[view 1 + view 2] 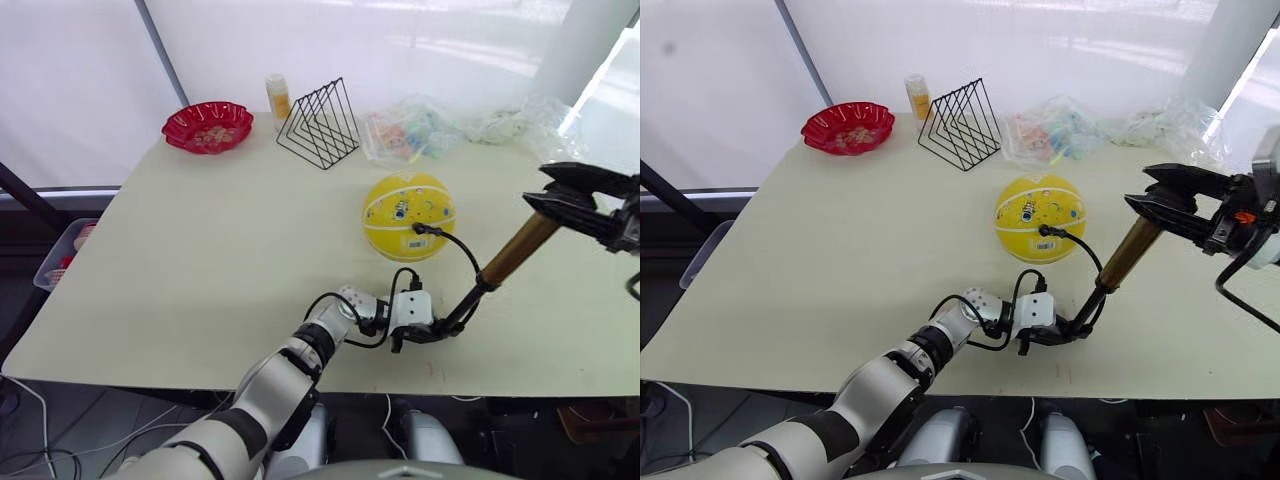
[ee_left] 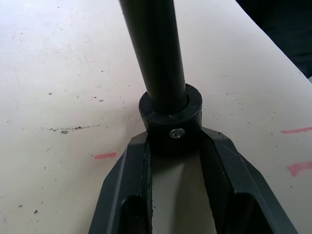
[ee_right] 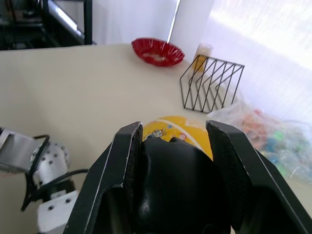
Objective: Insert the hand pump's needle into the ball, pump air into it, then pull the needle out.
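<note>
Where fingers (image 3: 131, 161) grip, T-handle (image 3: 175, 185) half hidden

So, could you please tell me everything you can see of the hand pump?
The hand pump is a slim tube with a shiny gold-brass barrel and black ends. It leans steeply over the table, its foot down near the front edge, its top up toward the robot's right. The left gripper clamps the black collar at the foot; the right gripper is closed on the black handle at the top. A thin black hose arcs from the lower end to a black fitting on the yellow ball.
</note>
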Action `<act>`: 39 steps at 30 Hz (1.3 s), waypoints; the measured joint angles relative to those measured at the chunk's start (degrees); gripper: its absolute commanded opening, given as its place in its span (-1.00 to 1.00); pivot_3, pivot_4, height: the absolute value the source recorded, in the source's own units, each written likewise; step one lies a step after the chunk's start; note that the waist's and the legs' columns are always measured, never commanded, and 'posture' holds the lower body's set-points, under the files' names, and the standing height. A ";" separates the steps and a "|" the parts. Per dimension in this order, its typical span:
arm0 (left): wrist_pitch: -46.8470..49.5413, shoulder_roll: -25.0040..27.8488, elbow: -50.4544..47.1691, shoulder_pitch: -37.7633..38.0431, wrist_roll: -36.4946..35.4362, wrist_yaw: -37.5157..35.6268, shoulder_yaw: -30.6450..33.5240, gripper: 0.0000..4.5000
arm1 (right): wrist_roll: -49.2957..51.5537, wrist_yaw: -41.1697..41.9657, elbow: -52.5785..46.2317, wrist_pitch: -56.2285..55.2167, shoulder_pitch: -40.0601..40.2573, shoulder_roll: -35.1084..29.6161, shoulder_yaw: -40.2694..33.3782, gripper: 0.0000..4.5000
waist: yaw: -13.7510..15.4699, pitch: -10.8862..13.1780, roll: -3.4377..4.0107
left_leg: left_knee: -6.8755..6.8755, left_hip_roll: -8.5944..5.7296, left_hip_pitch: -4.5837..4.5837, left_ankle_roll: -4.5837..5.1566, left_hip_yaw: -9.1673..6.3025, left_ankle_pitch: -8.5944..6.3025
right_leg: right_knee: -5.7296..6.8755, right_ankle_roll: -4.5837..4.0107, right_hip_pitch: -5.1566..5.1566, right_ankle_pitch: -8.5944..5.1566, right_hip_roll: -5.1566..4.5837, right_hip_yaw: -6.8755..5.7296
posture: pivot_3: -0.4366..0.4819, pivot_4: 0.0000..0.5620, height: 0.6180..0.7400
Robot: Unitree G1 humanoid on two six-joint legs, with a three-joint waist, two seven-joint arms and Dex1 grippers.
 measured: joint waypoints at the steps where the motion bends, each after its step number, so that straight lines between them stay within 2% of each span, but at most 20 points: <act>1: 0.00 -0.08 0.00 0.01 0.00 0.01 -0.01 -0.56 | 0.11 0.00 -0.04 0.44 -0.23 0.00 -0.04 -0.30 | 0.10 0.00 0.00 | 0.00 -0.01 -0.02 0.00 0.01 0.00 | 0.00 0.04 -0.01 0.02 -0.01 0.02 | -0.05 -0.47 0.95; 4: -0.04 -0.21 0.00 0.10 0.01 -0.13 -0.10 -0.56 | -0.56 0.08 -1.73 0.33 1.56 0.75 -1.43 -0.30 | 0.31 -0.03 -0.07 | -0.02 0.00 -0.09 0.00 0.02 0.00 | 0.01 0.07 -0.08 0.04 0.00 0.02 | -0.05 -0.47 0.95; 7: -0.04 0.03 0.03 0.49 0.02 -0.11 -0.13 -0.56 | -3.02 0.04 -4.16 -2.68 5.67 5.01 -0.96 -0.30 | 0.28 -0.37 -0.52 | -0.08 0.05 0.00 0.00 -0.04 0.00 | 0.01 0.06 -0.04 0.04 0.06 0.03 | -0.05 -0.47 0.95; 14: 0.29 0.88 0.34 1.07 0.34 0.94 -0.19 -0.56 | -14.25 0.87 -3.40 -15.76 15.23 14.37 8.58 -0.30 | -0.51 -0.81 -1.03 | -0.16 0.18 0.86 -0.01 -0.06 -0.02 | -0.01 -0.17 0.70 -0.13 0.11 0.04 | -0.05 -0.47 0.95; 19: 0.30 1.23 0.38 1.20 0.40 1.16 -0.19 -0.56 | -22.66 0.78 0.77 -25.61 18.76 19.69 16.53 -0.30 | -1.07 -1.14 -1.05 | -0.16 0.19 0.93 -0.01 -0.05 -0.02 | 0.02 -0.17 0.74 -0.13 0.15 -0.02 | -0.05 -0.47 0.95; 20: 0.35 1.26 0.53 1.25 0.53 1.18 -0.19 -0.56 | -25.01 0.64 3.10 -28.93 19.33 22.41 18.82 -0.30 | -1.07 -1.26 -1.22 | -0.19 0.19 0.96 -0.01 -0.05 -0.02 | 0.01 -0.17 0.74 -0.13 0.18 -0.05 | -0.05 -0.47 0.95; 24: 0.34 1.19 0.54 1.24 0.57 1.21 -0.20 -0.56 | -27.07 0.51 5.31 -31.09 20.26 23.49 21.10 -0.30 | -1.05 -1.30 -1.26 | -0.18 0.20 0.96 -0.01 -0.05 -0.02 | 0.02 -0.18 0.75 -0.14 0.19 -0.05 | -0.05 -0.47 0.95; 25: 0.31 1.18 0.55 1.24 0.58 1.17 -0.21 -0.56 | -28.07 0.22 6.71 -32.48 20.81 25.53 22.03 -0.30 | -1.04 -1.31 -1.24 | -0.18 0.20 0.95 -0.01 -0.05 -0.02 | 0.01 -0.18 0.74 -0.14 0.19 -0.05 | -0.05 -0.47 0.95; 31: 0.30 0.89 0.55 0.95 0.58 1.16 -0.20 -0.56 | -26.70 -0.64 4.98 -29.25 19.12 23.89 20.93 -0.30 | -0.98 -1.08 -0.83 | -0.16 0.20 0.91 -0.01 -0.05 -0.02 | 0.01 -0.19 0.73 -0.14 0.17 -0.06 | -0.05 -0.47 0.95; 35: 0.16 0.50 0.30 0.53 0.56 0.99 -0.18 -0.56 | -22.26 -0.74 3.18 -23.01 16.86 19.12 18.35 -0.30 | -0.92 -0.64 -0.28 | -0.10 0.09 0.77 -0.01 -0.01 -0.01 | 0.01 -0.18 0.63 -0.13 0.09 -0.03 | -0.05 -0.47 0.95; 37: 0.07 -0.04 0.15 0.34 0.43 0.64 -0.11 -0.56 | -14.81 -0.69 1.68 -15.91 13.37 13.72 13.06 -0.30 | -0.53 -0.41 -0.11 | -0.09 0.02 0.58 -0.01 -0.06 -0.01 | 0.00 0.03 0.55 -0.01 0.08 -0.11 | -0.05 -0.47 0.95; 39: 0.07 -0.12 0.15 0.32 0.37 0.61 -0.11 -0.56 | -12.49 -0.55 1.29 -14.27 12.29 12.10 10.95 -0.30 | -0.32 -0.31 0.05 | -0.06 -0.08 0.33 0.00 -0.06 0.00 | -0.01 0.07 0.33 0.01 0.07 -0.11 | -0.05 -0.47 0.95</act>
